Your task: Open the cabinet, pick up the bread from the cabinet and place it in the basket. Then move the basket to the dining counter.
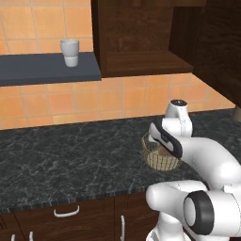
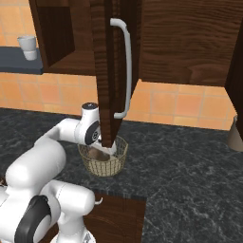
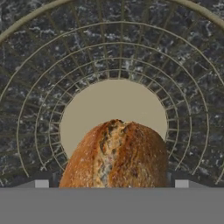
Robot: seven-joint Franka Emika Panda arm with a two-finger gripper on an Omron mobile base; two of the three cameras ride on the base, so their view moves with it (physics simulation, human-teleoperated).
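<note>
A: Looking down along the hand, the bread sits at 6 o'clock in the view, its golden-brown crust split along the top, over the pale round bottom of the basket.

B: Gripper state?

A: The gripper is spread wide. One small light grey finger tip stands at each side of the bread, at about 7 and 5 o'clock; I cannot tell whether they touch the crust.

B: Where is the basket?

A: In the left base view the basket stands on the black counter, at about 4 o'clock from the picture's centre, with the white arm bent over its rim. In the right base view the basket lies just below centre.

B: Cabinet?

A: The cabinet is open. Its door swings out edge-on toward the camera in the right base view, and the long silver handle runs down it, ending just above the basket. The open shelf shows bare dark wood.

B: Anything else?

A: A white cup stands on a dark grey shelf, at 10 o'clock in the left base view.
</note>
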